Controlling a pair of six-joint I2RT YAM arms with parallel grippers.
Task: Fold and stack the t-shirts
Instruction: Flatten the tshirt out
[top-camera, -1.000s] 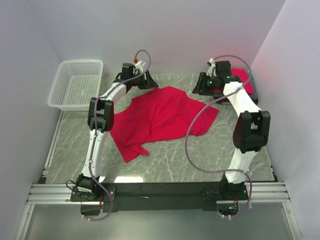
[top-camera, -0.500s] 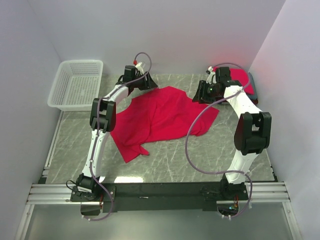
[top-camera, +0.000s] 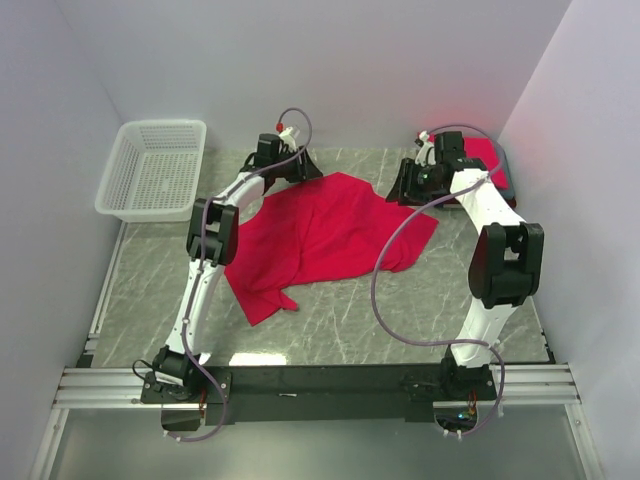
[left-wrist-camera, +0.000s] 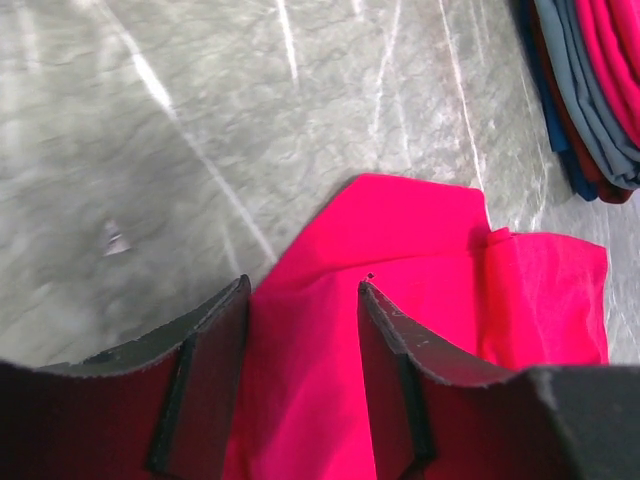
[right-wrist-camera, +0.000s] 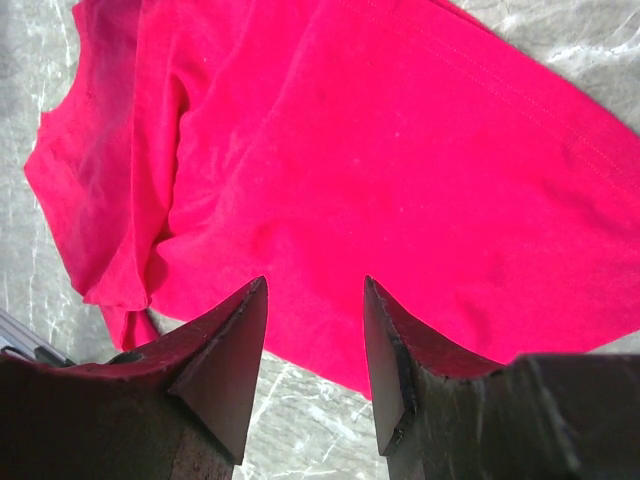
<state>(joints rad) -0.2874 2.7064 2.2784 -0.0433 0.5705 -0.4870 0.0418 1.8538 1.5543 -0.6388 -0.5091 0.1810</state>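
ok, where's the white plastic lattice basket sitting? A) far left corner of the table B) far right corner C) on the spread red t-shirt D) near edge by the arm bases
A: the white plastic lattice basket sits at the far left corner, apart from the spread crimson red t-shirt.

The grey marbled table (top-camera: 400, 310) carries a rumpled red t-shirt (top-camera: 320, 235), a folded stack (top-camera: 488, 155) far right, apparently a basket (top-camera: 155, 170) far left.
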